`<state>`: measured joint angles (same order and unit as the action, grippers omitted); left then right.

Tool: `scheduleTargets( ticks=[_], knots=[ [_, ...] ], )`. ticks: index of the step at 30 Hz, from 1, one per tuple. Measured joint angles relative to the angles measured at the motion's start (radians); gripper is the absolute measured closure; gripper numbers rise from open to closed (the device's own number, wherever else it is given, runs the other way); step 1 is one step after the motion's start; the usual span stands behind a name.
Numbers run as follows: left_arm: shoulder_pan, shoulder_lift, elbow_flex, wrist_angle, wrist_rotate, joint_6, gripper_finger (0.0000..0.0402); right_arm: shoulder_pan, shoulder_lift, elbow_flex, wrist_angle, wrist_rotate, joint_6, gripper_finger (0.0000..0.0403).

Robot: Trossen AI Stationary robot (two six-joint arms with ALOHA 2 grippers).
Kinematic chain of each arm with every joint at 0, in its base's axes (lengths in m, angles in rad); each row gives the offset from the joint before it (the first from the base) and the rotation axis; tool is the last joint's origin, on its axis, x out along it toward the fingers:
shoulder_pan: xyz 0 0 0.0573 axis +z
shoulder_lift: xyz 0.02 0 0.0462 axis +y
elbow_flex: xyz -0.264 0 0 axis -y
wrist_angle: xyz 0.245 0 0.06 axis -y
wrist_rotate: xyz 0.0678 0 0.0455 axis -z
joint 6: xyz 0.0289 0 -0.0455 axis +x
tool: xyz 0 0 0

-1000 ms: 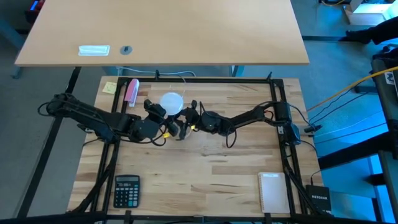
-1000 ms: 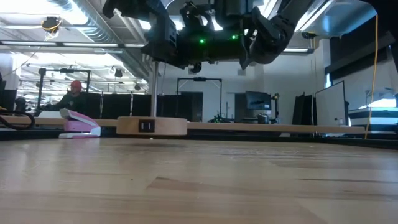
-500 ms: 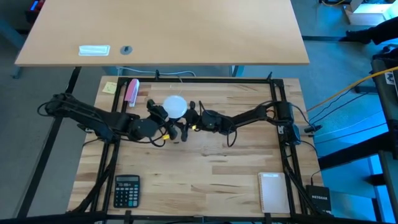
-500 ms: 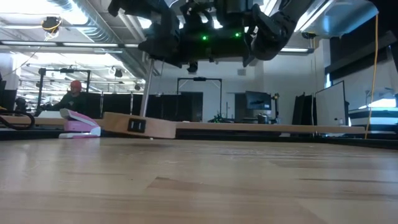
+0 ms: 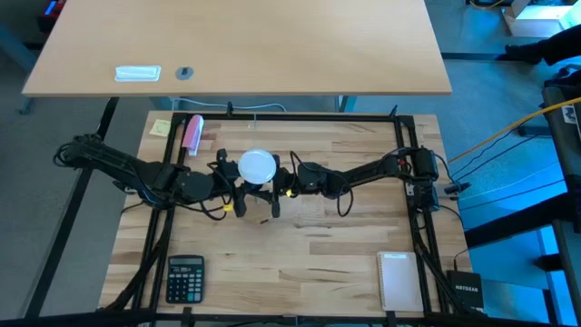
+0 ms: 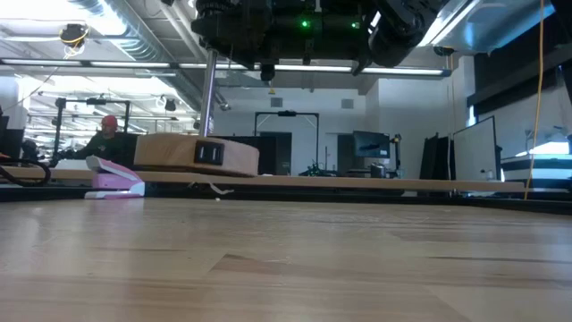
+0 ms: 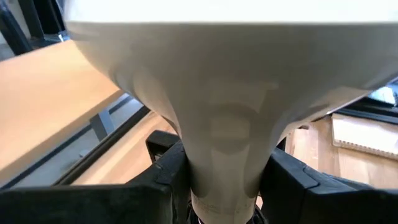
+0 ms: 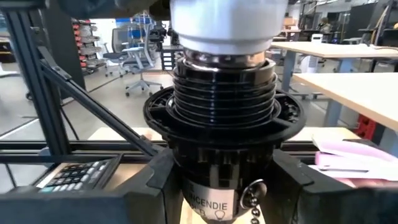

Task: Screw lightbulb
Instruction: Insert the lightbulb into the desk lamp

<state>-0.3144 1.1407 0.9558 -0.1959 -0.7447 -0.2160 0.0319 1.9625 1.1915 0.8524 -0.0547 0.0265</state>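
The white lightbulb [image 5: 258,167] stands globe-up over a black ribbed socket [image 8: 225,93], its narrow base in the socket's mouth [image 8: 224,59]. My left gripper [image 5: 238,189] is shut on the bulb and my right gripper [image 5: 277,186] is shut on the socket, both at mid-table. In the low view a round wooden disc [image 6: 197,154] with a black switch hangs above the tabletop on a thin metal rod [image 6: 207,89]. In the high view the disc shows just below the bulb. My left gripper pinches the bulb's tapering neck [image 7: 227,143], just below the globe, between its two fingers [image 7: 163,171]. The bulb stands upright, clear of the table. My right gripper pinches the socket's lower body [image 8: 214,199], below its wide collar, one finger [image 8: 155,180] on each side. The socket stands upright, off the table.
A pink stapler [image 5: 192,133] and a yellow note [image 5: 161,127] lie at the far left. A calculator [image 5: 185,277] lies near left and a notepad [image 5: 399,280] near right. Black frame rails [image 5: 407,136] run round the table. A person [image 6: 107,134] sits in the room beyond.
Both grippers have gone up and toward the table's near edge with the bulb and socket. The wooden disc, which hung level just above the table, tipped up on one side and now hangs clear of it, nearly level.
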Motion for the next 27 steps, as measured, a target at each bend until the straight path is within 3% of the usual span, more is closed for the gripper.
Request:
scheduleTargets(
  ticks=[5, 16, 27],
  knots=[
    [-0.029, 0.001, -0.001, 0.037, -0.014, 0.076, 0.0269, 0.002, 0.000, 0.000, 0.028, -0.023, 0.026, 0.0251],
    [-0.049, -0.022, -0.001, 0.109, 0.072, 0.135, 0.0269, 0.006, 0.000, 0.000, 0.124, -0.234, 0.044, 0.0251],
    [-0.050, -0.022, -0.002, 0.243, 0.070, 0.190, 0.0269, 0.005, 0.000, 0.001, 0.226, -0.266, -0.012, 0.0251]
  ],
)
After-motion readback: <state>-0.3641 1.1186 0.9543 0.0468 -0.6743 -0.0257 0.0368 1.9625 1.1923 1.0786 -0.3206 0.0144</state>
